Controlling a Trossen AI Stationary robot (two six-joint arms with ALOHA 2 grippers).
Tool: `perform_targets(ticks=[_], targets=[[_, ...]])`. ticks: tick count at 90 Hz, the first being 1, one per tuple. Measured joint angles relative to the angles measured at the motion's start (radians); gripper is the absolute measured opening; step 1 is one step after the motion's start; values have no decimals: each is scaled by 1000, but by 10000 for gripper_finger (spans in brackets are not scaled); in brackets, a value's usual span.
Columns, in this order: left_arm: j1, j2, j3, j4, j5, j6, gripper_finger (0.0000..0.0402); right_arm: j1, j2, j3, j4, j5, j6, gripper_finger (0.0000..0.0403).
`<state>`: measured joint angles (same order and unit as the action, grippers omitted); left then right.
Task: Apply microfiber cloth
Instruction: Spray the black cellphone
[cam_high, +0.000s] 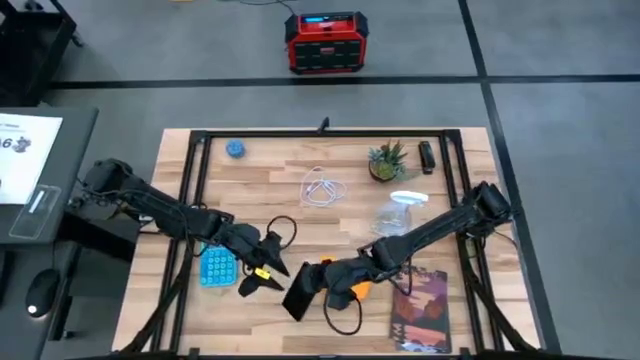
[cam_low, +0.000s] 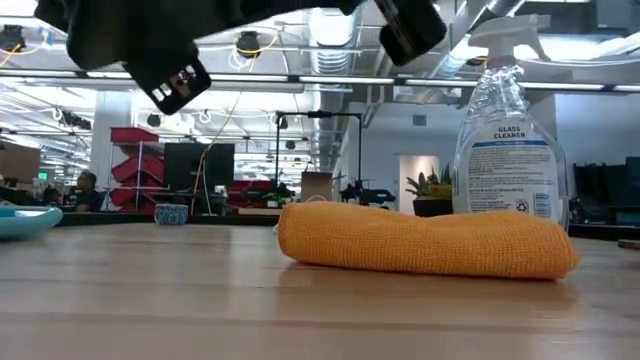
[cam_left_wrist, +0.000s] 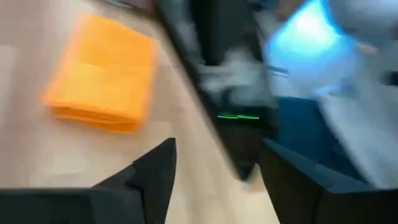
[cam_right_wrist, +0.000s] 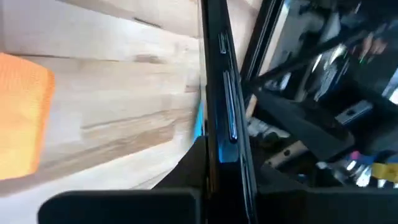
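The cloth lay folded flat on the table, nothing gripping it, just in front of the spray bottle and near the table's front edge. The right gripper sat just left of the cloth, clamped edge-on around a phone, lifted off the wood. The left gripper hovered further left of the cloth, beside the blue calculator, jaws spread wide with nothing between them. The book lay right of the cloth. Judged step: get the cloth onto the phone. To do it well, the left gripper should probably pinch one loose edge of the cloth rather than the whole fold, lift clear of the bottle, and meet the screen flat while the right held the phone steady; too shallow a pinch could let the cloth slip.
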<state>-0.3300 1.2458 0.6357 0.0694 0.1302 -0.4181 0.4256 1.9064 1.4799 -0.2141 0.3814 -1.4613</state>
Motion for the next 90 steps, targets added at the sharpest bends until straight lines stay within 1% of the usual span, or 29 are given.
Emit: perform_targets(ticks=[6,11,17,23,29,34,39,48,56,63,68,84,90], targets=[[1,-22,0,-27,-97,21,203,12,-2,0,-2,89,134,15],[-2,-45,0,-41,-179,45,201,22,-15,0,-45,164,245,15],[-18,-63,0,-25,-284,84,200,27,-33,11,-141,203,381,15],[-43,-68,0,-3,-400,138,199,25,-39,61,-305,191,561,15],[-69,-68,0,32,-473,194,199,17,-39,123,-476,152,773,15],[-88,-68,0,64,-504,232,199,2,-38,167,-597,94,948,15],[-101,-59,0,109,-517,263,199,-17,-38,199,-676,34,1101,15],[-112,-29,0,192,-523,307,198,-54,-37,230,-787,-38,1303,15],[-113,19,13,264,-524,346,198,-80,-37,234,-830,-93,1394,15],[-108,71,41,260,-527,362,198,-101,-36,234,-857,-134,1443,16],[-101,112,67,253,-530,366,198,-113,-35,234,-863,-145,1469,16],[-65,227,167,251,-537,369,200,-135,-35,234,-868,-165,1492,16],[-50,266,203,214,-539,369,200,-137,-25,234,-867,-178,1496,16]])
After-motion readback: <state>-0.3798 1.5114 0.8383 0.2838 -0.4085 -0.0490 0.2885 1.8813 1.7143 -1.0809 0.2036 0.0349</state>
